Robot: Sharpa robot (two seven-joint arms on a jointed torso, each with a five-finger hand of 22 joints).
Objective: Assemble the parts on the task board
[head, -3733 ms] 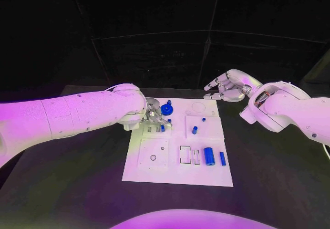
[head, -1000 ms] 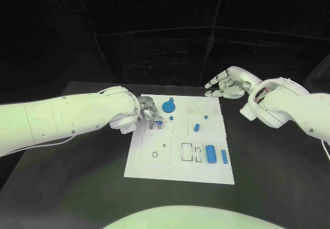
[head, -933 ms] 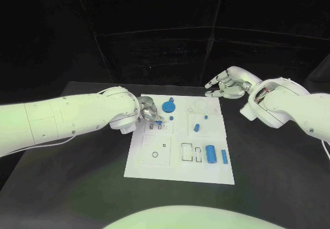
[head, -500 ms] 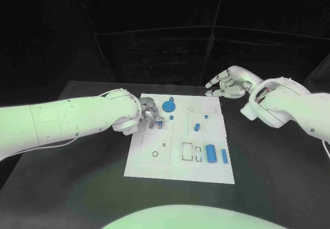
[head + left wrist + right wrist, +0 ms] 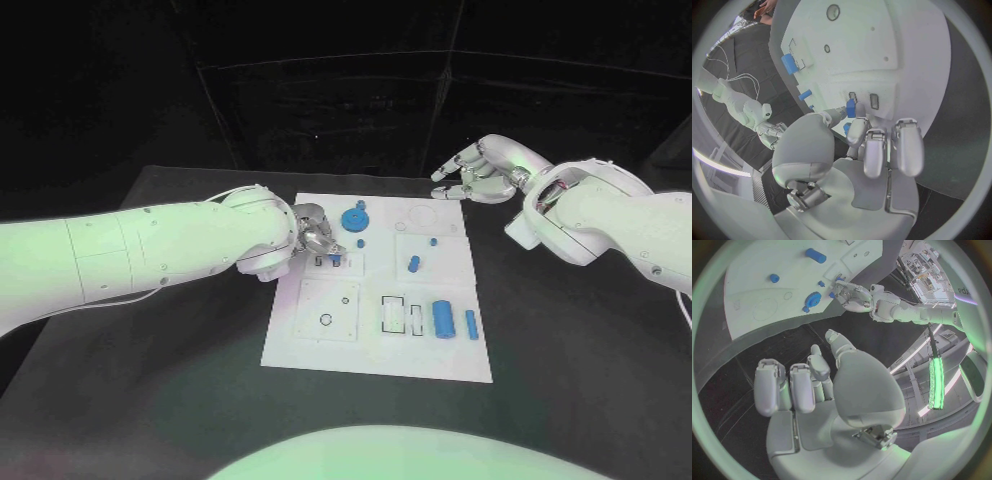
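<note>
The white task board lies in the middle of the table. My left hand hovers low over its far left part and pinches a small blue part between thumb and a finger. In the left wrist view that blue part stands right by two small slots in the board. A blue gear-shaped part stands just beyond the hand. My right hand hangs in the air past the board's far right corner, fingers nearly shut, holding nothing.
On the board lie a short blue peg, a tiny blue stud, a thick blue cylinder and a thin blue bar at the right. Rectangular slots and a round hole sit nearer me.
The left hand has moved a little but stays at the far left of the board with the small blue part, and the right hand hangs where it was.
</note>
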